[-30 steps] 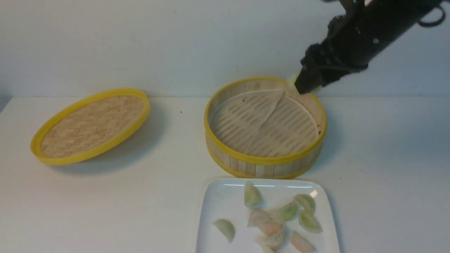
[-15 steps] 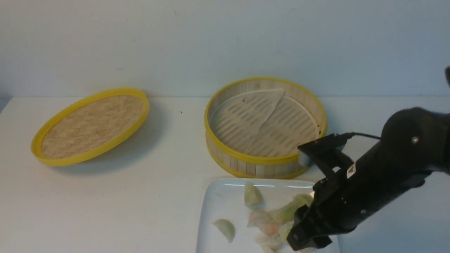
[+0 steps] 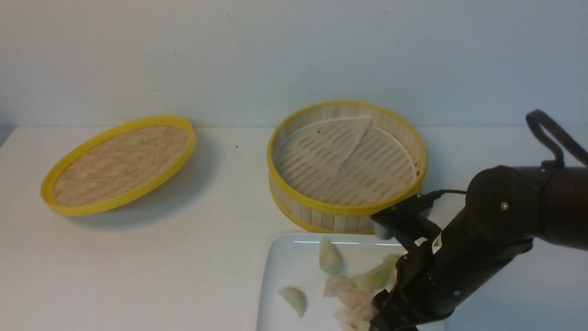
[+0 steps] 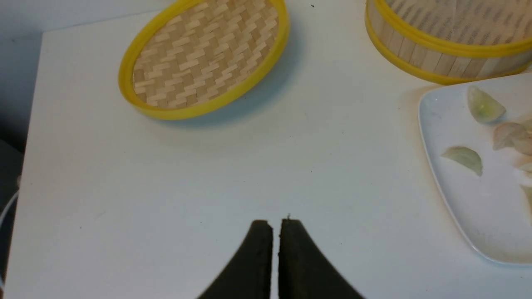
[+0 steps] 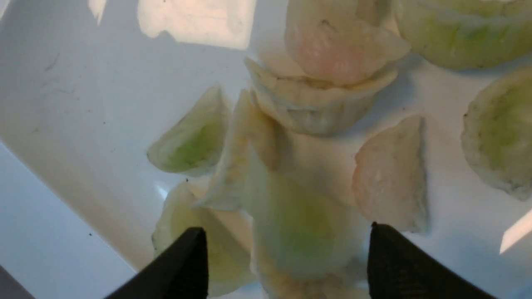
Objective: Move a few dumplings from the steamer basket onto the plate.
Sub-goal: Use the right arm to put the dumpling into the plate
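Pale green and pinkish dumplings lie heaped on the white plate. One green dumpling sits between the fingers of the right hand, which is spread wide and grips nothing. The steamer basket just behind the plate looks empty. Risk: a sticky dumpling could cling to a finger and drag off the plate. The left hand is pinched closed over the surface, well aside of the plate.

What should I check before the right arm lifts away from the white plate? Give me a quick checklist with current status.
1. Right gripper jaws wide apart: ok.
2. Pale green crescent dumpling between them clear of both fingers: cannot tell.
3. Right gripper above the glossy white squarish plate: ok.
4. Round yellow-rimmed bamboo steamer basket shows only its paper liner: ok.
5. Left gripper shut, over the white table, away from the plate: ok.
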You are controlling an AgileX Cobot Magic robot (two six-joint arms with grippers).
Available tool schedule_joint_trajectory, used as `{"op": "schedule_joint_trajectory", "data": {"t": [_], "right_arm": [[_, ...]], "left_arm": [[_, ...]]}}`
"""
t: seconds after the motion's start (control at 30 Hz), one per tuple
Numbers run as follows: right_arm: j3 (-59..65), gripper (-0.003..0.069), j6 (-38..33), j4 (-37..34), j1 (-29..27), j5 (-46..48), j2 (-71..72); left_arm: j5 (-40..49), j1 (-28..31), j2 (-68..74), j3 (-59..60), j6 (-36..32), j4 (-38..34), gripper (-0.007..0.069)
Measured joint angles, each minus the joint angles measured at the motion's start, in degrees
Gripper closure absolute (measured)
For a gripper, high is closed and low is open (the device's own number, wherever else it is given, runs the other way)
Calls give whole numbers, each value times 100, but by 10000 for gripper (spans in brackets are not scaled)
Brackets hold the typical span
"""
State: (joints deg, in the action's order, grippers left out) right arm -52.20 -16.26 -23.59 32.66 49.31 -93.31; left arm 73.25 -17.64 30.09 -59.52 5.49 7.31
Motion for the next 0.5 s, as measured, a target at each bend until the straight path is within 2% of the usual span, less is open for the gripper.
{"op": "schedule_joint_trajectory", "data": {"t": [0.13,0.27,0.37,0.5], "right_arm": [[-182,150,232,165,0,316,180],[-564,193,664,457,0,763,610],[-1022,344,1081,906,0,1110,1453],[-1328,538,1532,1423,0,1013,2828]], "left_arm": [[0,0,0,0,0,0,617],[0,0,0,0,0,0,617],[0,0,0,0,0,0,617],[-14,0,0,0,0,0,617]]}}
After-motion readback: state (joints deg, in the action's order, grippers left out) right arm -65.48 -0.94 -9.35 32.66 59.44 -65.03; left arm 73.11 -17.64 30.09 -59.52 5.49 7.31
